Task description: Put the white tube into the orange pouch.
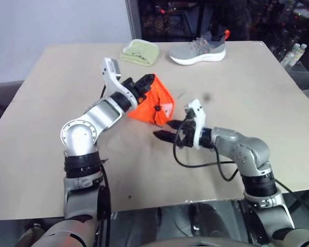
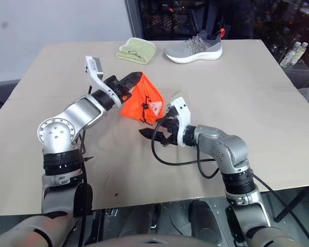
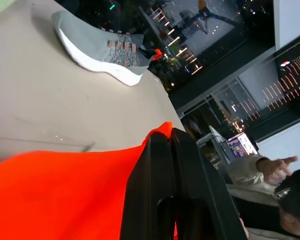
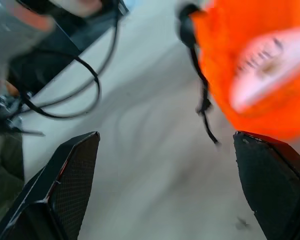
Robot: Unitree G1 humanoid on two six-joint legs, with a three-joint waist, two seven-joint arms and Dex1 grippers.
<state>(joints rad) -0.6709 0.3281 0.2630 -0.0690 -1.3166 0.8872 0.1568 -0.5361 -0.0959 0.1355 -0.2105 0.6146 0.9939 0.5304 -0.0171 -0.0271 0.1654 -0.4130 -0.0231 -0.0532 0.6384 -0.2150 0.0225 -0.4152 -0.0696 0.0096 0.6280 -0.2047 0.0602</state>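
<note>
left gripper [image 1: 146, 82]: fingers clamped together on the upper edge of the orange pouch [image 1: 153, 101], holding it lifted off the table [image 1: 51, 103]; in the left wrist view the two black fingers [image 3: 162, 190] press flat against each other with orange fabric [image 3: 55, 195] beside them.
right gripper [image 1: 165, 130]: jaws spread wide with nothing between them, pointing toward the robot's left, just below and beside the hanging pouch, not touching it; in the right wrist view its two fingertips [image 4: 65, 180] stand well apart over bare tabletop.
orange pouch: hangs from the left gripper above the middle of the table, a dark drawstring cord [image 4: 202, 100] dangling from its lower end, close to the right gripper.
white tube: cannot be picked out anywhere in these pictures.
writing: a pale label patch [image 4: 270, 57] on the pouch carries dark print (too blurred to read).
pale green cloth [image 1: 140, 52]: folded, lying at the far side of the table.
grey sneaker [image 1: 198, 49]: white sole, orange heel tab, just beside the cloth at the far edge.
person [image 3: 270, 200]: pale sleeve with an outstretched hand, seen beyond the table in the left wrist view.
</note>
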